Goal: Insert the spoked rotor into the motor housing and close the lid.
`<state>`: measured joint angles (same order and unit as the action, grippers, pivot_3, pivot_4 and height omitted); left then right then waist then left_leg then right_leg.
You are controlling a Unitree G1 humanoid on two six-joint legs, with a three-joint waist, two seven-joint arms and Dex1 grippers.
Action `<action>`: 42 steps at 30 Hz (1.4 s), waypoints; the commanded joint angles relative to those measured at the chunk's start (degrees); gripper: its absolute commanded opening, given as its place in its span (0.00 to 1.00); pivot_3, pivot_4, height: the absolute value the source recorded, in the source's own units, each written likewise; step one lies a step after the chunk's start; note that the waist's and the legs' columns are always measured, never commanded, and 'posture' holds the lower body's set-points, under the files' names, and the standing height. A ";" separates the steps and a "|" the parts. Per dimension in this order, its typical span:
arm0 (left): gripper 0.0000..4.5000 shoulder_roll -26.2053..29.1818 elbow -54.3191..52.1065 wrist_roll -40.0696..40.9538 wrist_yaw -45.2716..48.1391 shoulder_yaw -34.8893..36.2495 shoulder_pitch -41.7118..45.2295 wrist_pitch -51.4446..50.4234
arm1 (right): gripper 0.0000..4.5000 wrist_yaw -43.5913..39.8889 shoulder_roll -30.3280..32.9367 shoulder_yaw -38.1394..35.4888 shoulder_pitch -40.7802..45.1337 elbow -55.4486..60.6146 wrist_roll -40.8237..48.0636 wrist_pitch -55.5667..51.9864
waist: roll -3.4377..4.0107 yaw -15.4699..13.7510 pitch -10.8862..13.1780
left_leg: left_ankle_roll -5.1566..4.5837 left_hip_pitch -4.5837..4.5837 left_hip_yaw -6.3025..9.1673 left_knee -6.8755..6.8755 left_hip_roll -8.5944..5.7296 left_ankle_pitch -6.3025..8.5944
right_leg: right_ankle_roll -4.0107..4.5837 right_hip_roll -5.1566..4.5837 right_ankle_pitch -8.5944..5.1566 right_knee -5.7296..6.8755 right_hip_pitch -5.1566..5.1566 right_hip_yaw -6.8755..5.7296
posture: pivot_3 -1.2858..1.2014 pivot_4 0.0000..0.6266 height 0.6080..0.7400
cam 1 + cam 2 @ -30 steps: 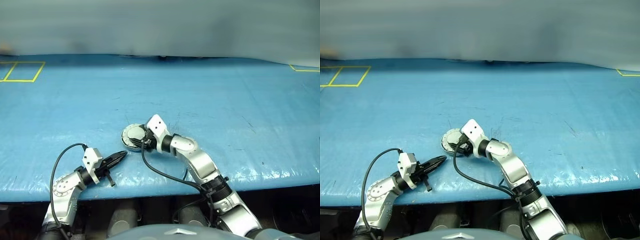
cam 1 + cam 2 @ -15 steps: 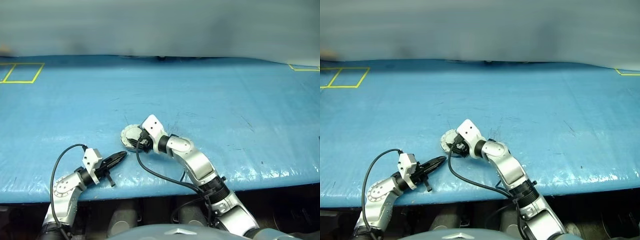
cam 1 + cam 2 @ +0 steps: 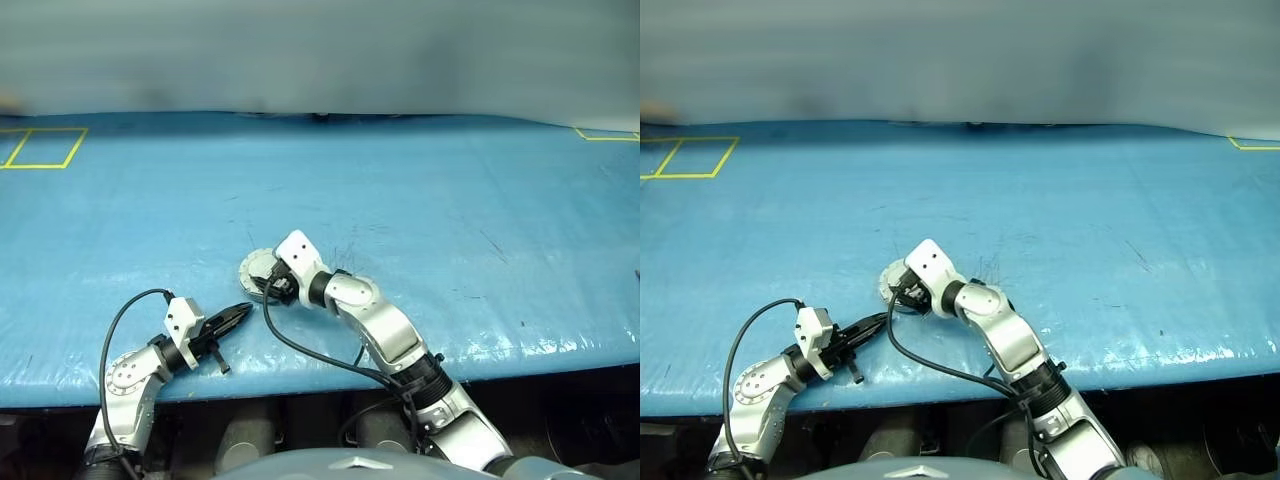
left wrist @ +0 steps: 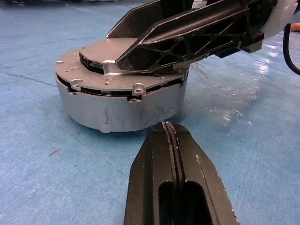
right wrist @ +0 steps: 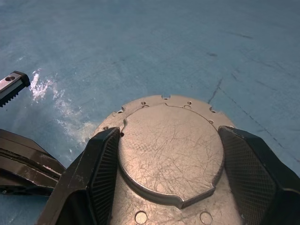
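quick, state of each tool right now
left tool: shut, holding nothing.
right tool: spread wide, fingers on either side of the round grey metal lid's raised centre; a firm grip cannot be told.

A blue, glossy table cover (image 3: 420,190) spans the frame, faintly scratched. Yellow tape squares (image 3: 40,146) mark its upper left and upper right corners. A blurred grey wall (image 3: 320,50) runs across the top.

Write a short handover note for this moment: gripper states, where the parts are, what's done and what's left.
Left gripper: shut, empty, low over the blue table beside the motor housing.
Right gripper: fingers spread on either side of the lid's raised centre.
Done: lid sits on the housing; the rotor is presumably inside, hidden.
Left: a thin dark gap shows under the lid's rim, so check seating, then release.
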<state>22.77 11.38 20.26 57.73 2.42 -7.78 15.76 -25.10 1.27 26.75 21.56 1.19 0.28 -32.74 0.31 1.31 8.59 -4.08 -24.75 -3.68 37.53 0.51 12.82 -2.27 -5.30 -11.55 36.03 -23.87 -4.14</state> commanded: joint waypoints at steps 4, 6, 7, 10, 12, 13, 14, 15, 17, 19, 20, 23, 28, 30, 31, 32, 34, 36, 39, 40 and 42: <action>0.00 0.15 1.33 -0.35 0.29 -0.12 0.08 0.79 | 0.66 1.14 0.08 0.88 -0.66 -3.02 -1.66 -2.12 | 0.05 0.05 -0.05 | 0.00 0.03 0.00 -0.04 0.00 0.00 | -0.03 -0.05 -0.02 0.00 0.00 -0.01 | 0.52 0.24 1.00; 0.00 0.11 1.60 -0.36 0.33 -0.17 0.20 0.88 | 0.66 1.51 -0.28 0.53 -0.78 -3.12 -1.45 -2.69 | 0.06 0.05 -0.05 | 0.00 0.04 0.00 -0.05 0.00 0.00 | -0.03 -0.06 -0.02 0.00 0.00 -0.03 | 0.52 0.24 1.00; 0.00 0.08 1.78 -0.38 0.34 -0.21 0.27 0.97 | 0.66 1.62 -0.46 0.35 -0.85 -3.13 -1.28 -2.98 | 0.07 0.05 -0.06 | 0.01 0.04 0.00 -0.06 0.00 0.00 | -0.03 -0.07 -0.02 0.00 0.00 -0.03 | 0.52 0.24 1.00; 0.00 0.02 2.25 -0.43 0.37 -0.27 0.40 1.30 | 0.66 1.28 -1.01 -0.32 -0.91 -3.06 -0.50 -3.64 | 0.10 0.05 -0.08 | 0.02 0.06 0.00 -0.13 0.00 -0.01 | -0.03 -0.09 -0.02 0.00 -0.01 -0.03 | 0.52 0.24 1.00; 0.00 0.02 2.51 -0.49 0.41 -0.29 0.45 1.45 | 0.66 1.20 -2.12 -1.57 -1.14 -2.59 0.97 -4.64 | 0.12 0.05 -0.09 | 0.03 0.08 0.00 -0.17 0.00 -0.01 | -0.03 -0.10 -0.02 0.00 -0.02 -0.04 | 0.52 0.24 1.00; 0.00 0.05 2.63 -0.50 0.45 -0.30 0.50 1.48 | 0.66 1.29 -2.70 -2.12 -1.20 -2.47 1.57 -4.94 | 0.13 0.05 -0.10 | 0.03 0.08 0.00 -0.19 0.00 -0.02 | -0.03 -0.11 -0.02 0.00 -0.02 -0.04 | 0.52 0.24 1.00; 0.00 0.07 2.72 -0.52 0.48 -0.30 0.53 1.51 | 0.66 1.49 -3.20 -2.57 -1.25 -2.42 1.94 -5.08 | 0.13 0.05 -0.10 | 0.04 0.09 0.00 -0.22 0.00 -0.02 | -0.03 -0.11 -0.02 0.00 -0.03 -0.04 | 0.52 0.24 1.00; 0.00 0.09 2.77 -0.55 0.49 -0.30 0.57 1.55 | 0.66 1.57 -3.52 -2.76 -1.24 -2.38 2.14 -5.22 | 0.13 0.04 -0.10 | 0.05 0.09 0.00 -0.24 0.00 -0.03 | -0.02 -0.11 -0.03 0.00 -0.04 -0.04 | 0.52 0.24 1.00; 0.00 0.10 2.85 -0.61 0.51 -0.31 0.63 1.61 | 0.66 1.74 -3.82 -2.84 -1.20 -2.35 2.19 -5.47 | 0.14 0.04 -0.10 | 0.07 0.08 0.00 -0.26 0.00 -0.04 | 0.00 -0.11 -0.04 -0.01 -0.06 -0.05 | 0.52 0.24 1.00; 0.00 0.08 2.92 -0.67 0.53 -0.31 0.70 1.67 | 0.66 2.03 -3.76 -2.52 -1.08 -2.43 1.94 -5.69 | 0.15 0.04 -0.11 | 0.07 0.07 0.00 -0.27 0.00 -0.04 | 0.01 -0.12 -0.05 -0.01 -0.07 -0.05 | 0.52 0.24 1.00; 0.00 0.07 2.97 -0.70 0.52 -0.29 0.73 1.72 | 0.66 2.47 -3.68 -2.16 -0.90 -2.66 1.41 -5.87 | 0.16 0.04 -0.11 | 0.07 0.07 0.00 -0.28 0.00 -0.04 | 0.02 -0.12 -0.05 -0.01 -0.07 -0.06 | 0.52 0.24 1.00; 0.00 0.09 3.29 -0.77 0.55 -0.21 0.80 1.97 | 0.66 3.06 -3.83 -1.88 -0.82 -3.06 1.12 -6.30 | 0.21 0.06 -0.15 | 0.07 0.08 0.00 -0.30 0.00 -0.04 | 0.02 -0.13 -0.05 -0.02 -0.08 -0.06 | 0.52 0.24 1.00; 0.00 0.00 3.73 -0.84 0.42 -0.22 0.83 2.28 | 0.66 2.97 -2.34 1.05 -0.64 -3.51 -0.94 -6.06 | 0.30 0.13 -0.20 | 0.07 0.08 0.00 -0.35 0.00 -0.04 | 0.00 -0.16 -0.06 -0.02 -0.11 -0.08 | 0.52 0.24 1.00; 0.00 -0.05 3.79 -0.87 0.36 -0.23 0.81 2.34 | 0.66 3.21 -1.77 2.01 -0.53 -4.00 -1.96 -5.45 | 0.37 0.15 -0.27 | 0.08 0.08 0.00 -0.37 0.00 -0.04 | 0.00 -0.17 -0.06 -0.03 -0.12 -0.10 | 0.52 0.24 1.00; 0.00 -0.09 3.83 -0.92 0.29 -0.25 0.80 2.39 | 0.66 3.44 -1.48 2.50 -0.51 -4.24 -2.54 -4.94 | 0.39 0.17 -0.29 | 0.08 0.09 0.00 -0.38 0.00 -0.04 | 0.00 -0.18 -0.07 -0.03 -0.12 -0.12 | 0.52 0.24 1.00; 0.00 -0.13 3.85 -0.94 0.24 -0.26 0.78 2.42 | 0.66 3.46 -1.25 2.89 -0.51 -4.38 -2.93 -4.29 | 0.42 0.18 -0.32 | 0.08 0.09 0.00 -0.39 0.00 -0.04 | 0.00 -0.18 -0.07 -0.03 -0.12 -0.13 | 0.52 0.24 1.00; 0.00 -0.18 3.87 -0.95 0.18 -0.28 0.73 2.44 | 0.66 2.93 -1.03 3.37 -0.58 -4.42 -3.05 -3.36 | 0.49 0.21 -0.37 | 0.08 0.09 0.00 -0.40 0.00 -0.04 | 0.00 -0.21 -0.07 -0.03 -0.13 -0.17 | 0.52 0.24 1.00; 0.00 -0.19 3.88 -0.99 0.09 -0.31 0.69 2.45 | 0.66 2.62 -1.06 3.46 -0.64 -4.44 -3.00 -2.78 | 0.50 0.20 -0.38 | 0.08 0.09 0.00 -0.40 0.00 -0.04 | -0.01 -0.25 -0.07 -0.03 -0.14 -0.24 | 0.52 0.24 1.00; 0.00 -0.21 3.89 -1.06 -0.05 -0.36 0.57 2.50 | 0.66 1.72 -1.76 2.52 -1.17 -4.20 -1.58 -0.74 | 0.50 0.16 -0.38 | 0.09 0.09 0.00 -0.40 0.03 -0.04 | -0.01 -0.33 -0.07 -0.03 -0.15 -0.42 | 0.52 0.24 1.00; 0.00 -0.22 3.90 -1.09 -0.10 -0.36 0.51 2.54 | 0.66 1.21 -2.17 1.96 -1.43 -3.94 -0.72 0.08 | 0.50 0.16 -0.38 | 0.09 0.08 0.00 -0.40 0.05 -0.04 | -0.01 -0.35 -0.07 -0.04 -0.15 -0.49 | 0.52 0.24 1.00; 0.00 -0.20 3.95 -1.14 -0.14 -0.37 0.42 2.58 | 0.66 -0.47 -3.26 0.36 -1.90 -2.93 1.89 0.48 | 0.51 0.15 -0.38 | 0.10 0.07 0.00 -0.40 0.07 -0.05 | -0.01 -0.36 -0.08 -0.05 -0.17 -0.54 | 0.52 0.24 1.00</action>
<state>22.76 14.44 20.15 58.29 2.40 -7.20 18.29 -23.84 -1.14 27.28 20.86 -0.33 -0.16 -31.56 0.82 1.46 8.21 -3.97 -24.68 -3.68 37.12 0.59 12.77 -2.28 -5.66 -11.63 35.96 -24.05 -4.70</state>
